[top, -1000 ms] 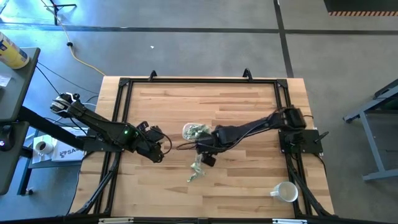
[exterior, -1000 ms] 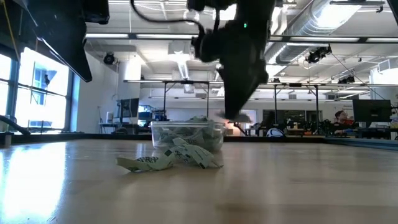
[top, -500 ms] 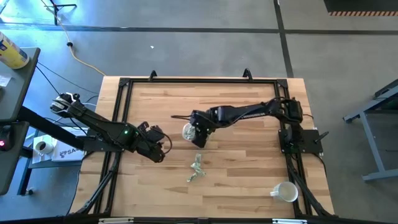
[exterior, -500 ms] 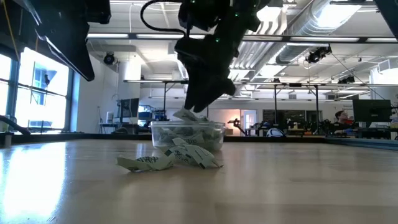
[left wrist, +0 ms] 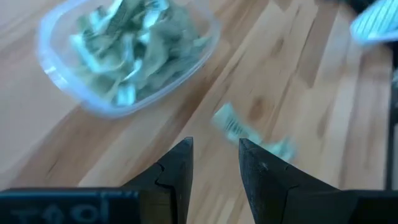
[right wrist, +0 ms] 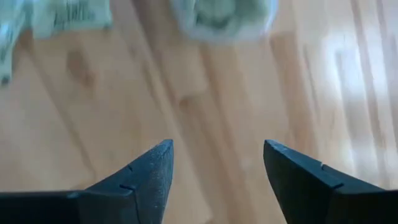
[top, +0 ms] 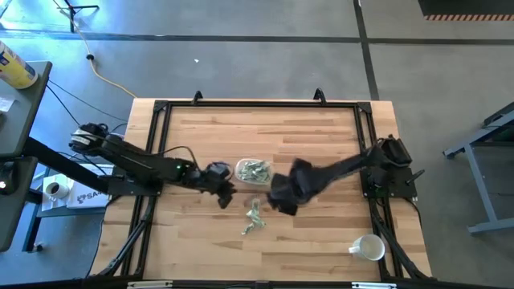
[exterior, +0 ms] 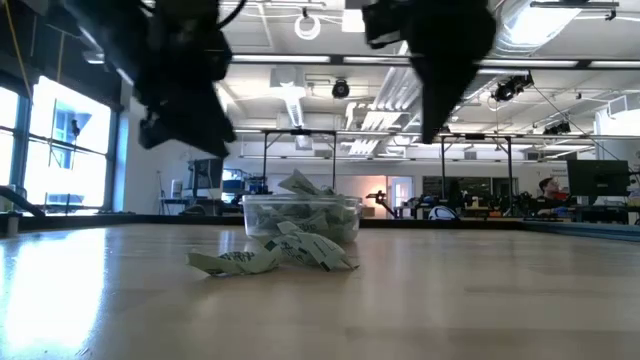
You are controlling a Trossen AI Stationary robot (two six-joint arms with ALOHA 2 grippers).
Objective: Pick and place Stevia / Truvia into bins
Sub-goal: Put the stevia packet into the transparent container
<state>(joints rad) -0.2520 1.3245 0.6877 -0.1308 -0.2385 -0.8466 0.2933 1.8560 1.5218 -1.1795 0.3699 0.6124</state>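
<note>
High view: white mug [top: 369, 248] sits well apart from clear container [top: 254, 171].

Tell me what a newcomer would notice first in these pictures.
First, the clear container near the table's middle, heaped with green and white packets. Next, the loose packets lying on the wood in front of it. Then the two dark arms flanking it: the left gripper open just left of the container, the right gripper open and empty on its right.
</note>
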